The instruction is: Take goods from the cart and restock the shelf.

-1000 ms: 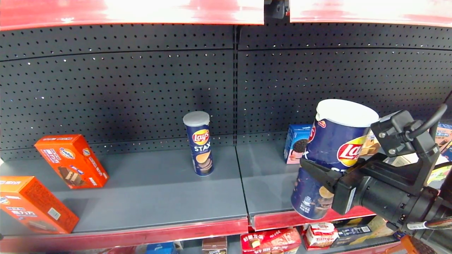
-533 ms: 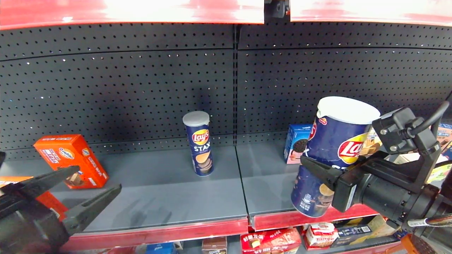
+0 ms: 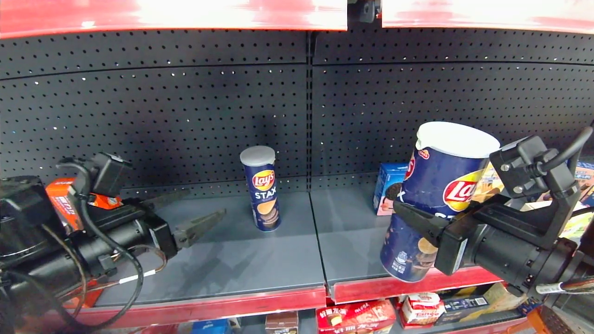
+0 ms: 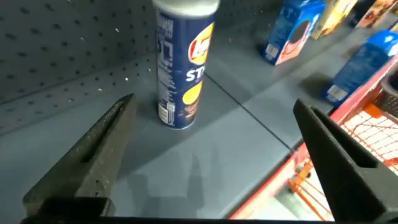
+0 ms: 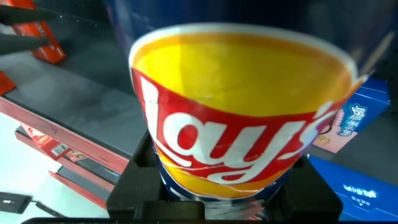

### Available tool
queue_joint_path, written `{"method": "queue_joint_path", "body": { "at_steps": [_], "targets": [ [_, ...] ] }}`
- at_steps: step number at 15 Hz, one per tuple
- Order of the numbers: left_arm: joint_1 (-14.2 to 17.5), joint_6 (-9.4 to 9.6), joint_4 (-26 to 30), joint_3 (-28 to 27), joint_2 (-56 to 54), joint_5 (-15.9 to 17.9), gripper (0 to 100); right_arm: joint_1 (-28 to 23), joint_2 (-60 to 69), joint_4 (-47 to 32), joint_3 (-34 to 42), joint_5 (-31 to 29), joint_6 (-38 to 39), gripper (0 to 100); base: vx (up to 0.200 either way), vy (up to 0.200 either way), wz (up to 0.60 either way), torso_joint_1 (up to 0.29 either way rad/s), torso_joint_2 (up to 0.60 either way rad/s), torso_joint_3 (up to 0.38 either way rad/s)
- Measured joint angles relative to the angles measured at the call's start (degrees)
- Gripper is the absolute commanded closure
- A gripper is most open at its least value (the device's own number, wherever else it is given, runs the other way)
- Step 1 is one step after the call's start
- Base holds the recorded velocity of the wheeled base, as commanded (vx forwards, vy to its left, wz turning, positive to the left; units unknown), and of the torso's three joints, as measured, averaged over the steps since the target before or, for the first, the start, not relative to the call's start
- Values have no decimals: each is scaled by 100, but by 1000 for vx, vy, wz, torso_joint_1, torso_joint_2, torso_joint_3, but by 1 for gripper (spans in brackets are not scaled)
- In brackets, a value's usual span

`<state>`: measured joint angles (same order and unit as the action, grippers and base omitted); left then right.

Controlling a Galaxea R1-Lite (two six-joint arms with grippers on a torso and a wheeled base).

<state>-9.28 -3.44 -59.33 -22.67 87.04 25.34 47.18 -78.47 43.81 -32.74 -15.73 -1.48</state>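
Two orange boxes sit at the far left of the shelf, partly hidden behind the left arm; the left end effector hovers low over the grey deck with its fingers spread wide and nothing between them, pointing toward the standing canister; that canister is upright near the middle seam, its grey lid on, well apart from the other goods; further right a blue biscuit box stands by the pegboard; in front of it the held canister hangs tilted above the red front lip of the right-hand bay, not yet resting on the deck; the right end effector is clamped round its middle, one dark finger showing across the lower label; judged as a glossy, thin-walled tube, it is probably light and stiff enough for a side grip, yet easily dented and apt to slide; a mid-body hold suits it, clear of the white lid; being tall, it may topple unless set down level
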Motion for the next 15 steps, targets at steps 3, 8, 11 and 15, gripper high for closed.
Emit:
{"method": "queue_joint_path", "body": {
  "at_steps": [3, 8, 11, 15],
  "targets": [
    [11, 7, -712, -190, 868, 51, 0, -5, 2, 9, -9, 56, 0, 100, 0, 0, 0, 0, 0, 0],
    [16, 11, -1786, -739, 2197, 566, 0, -16, -17, 11, -102, 93, 0, 100, 0, 0, 0, 0, 0, 0],
    [112, 27, -1797, -1332, 2710, 813, 0, -22, -72, 11, -127, 98, 2, 100, 0, 0, 0, 0, 0, 0],
    [368, 29, -1802, -1927, 3195, 1220, 0, -29, -157, 20, -229, 100, 9, 100, 0, 0, 0, 0, 0, 0]
  ]
}}
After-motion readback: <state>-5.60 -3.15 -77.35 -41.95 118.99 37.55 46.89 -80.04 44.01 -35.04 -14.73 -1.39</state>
